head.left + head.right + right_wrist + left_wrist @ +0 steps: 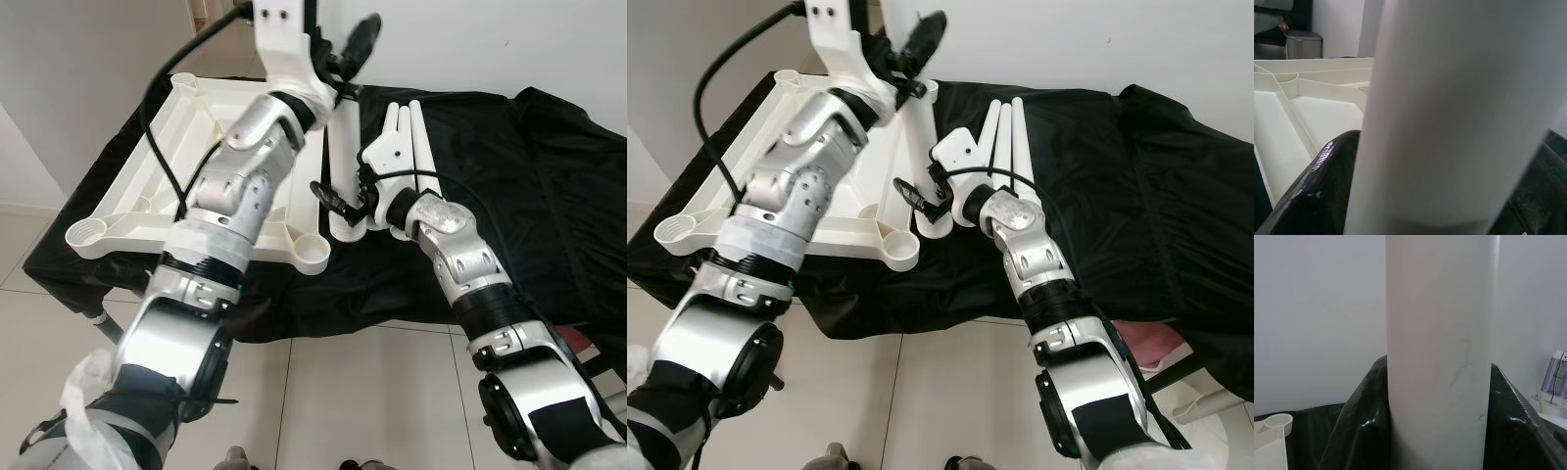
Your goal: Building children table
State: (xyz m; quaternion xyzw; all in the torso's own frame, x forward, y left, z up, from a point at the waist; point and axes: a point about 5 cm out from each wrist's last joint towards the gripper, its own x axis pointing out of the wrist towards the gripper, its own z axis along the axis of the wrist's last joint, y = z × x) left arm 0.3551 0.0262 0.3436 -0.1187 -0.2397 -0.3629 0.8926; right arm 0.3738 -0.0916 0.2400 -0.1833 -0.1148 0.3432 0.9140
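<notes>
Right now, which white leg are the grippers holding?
Find the black cloth, then the upside-down white tabletop on it. Just beside its right edge lie white legs; the held leg is the one with both grippers around it, apart from the other legs.

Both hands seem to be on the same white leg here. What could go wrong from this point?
1. The left hand and right hand both grip one table leg; pulling unevenly could twist it loose.
2. Its lower end sits beside, not over, the tabletop's corner socket, so it may miss or cross-thread.
3. The spare legs lie loose on the black cloth under the right forearm and could get knocked off.
</notes>
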